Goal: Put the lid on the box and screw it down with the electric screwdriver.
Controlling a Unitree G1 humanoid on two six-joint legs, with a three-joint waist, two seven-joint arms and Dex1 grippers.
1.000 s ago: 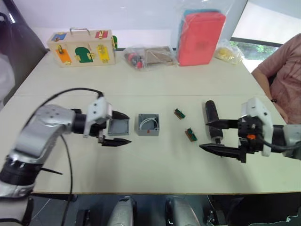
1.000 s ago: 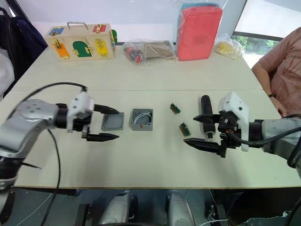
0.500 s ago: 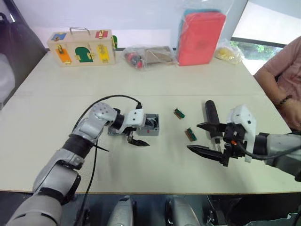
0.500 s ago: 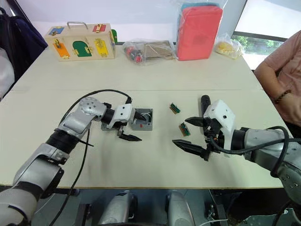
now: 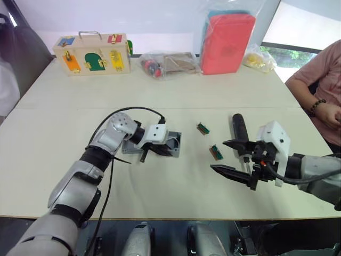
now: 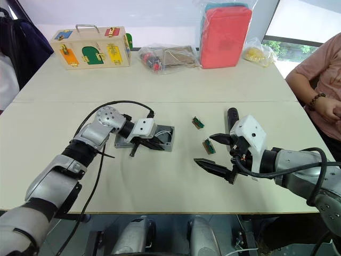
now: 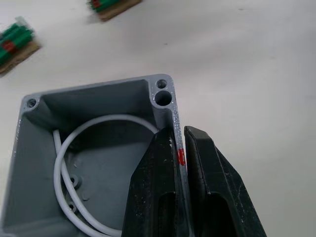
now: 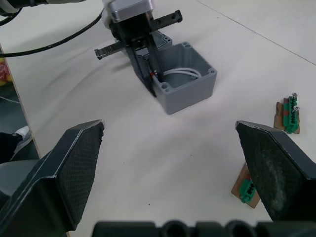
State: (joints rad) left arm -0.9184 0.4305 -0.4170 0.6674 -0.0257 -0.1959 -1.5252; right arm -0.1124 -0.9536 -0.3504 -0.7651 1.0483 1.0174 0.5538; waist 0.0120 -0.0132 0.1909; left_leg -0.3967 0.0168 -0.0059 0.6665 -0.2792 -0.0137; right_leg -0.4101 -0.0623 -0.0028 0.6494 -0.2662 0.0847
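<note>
The small square grey plastic box (image 7: 94, 148), with a white wire looped inside, sits on the pale worktop (image 5: 176, 197) near its middle. The left end effector (image 7: 180, 163) is closed on the box's side wall at the red mark, 1 black finger inside and 1 outside. The flat square grey plastic lid (image 6: 123, 141) lies on the worktop just beside the box, on its left, partly hidden by the left arm. The right end effector (image 6: 213, 151) hovers wide open, well to the right of the box. The black cylindrical electric screwdriver (image 5: 238, 128) lies on the worktop just beyond the right end effector, with 2 small green-brown connector pieces (image 5: 216, 151) between it and the box.
</note>
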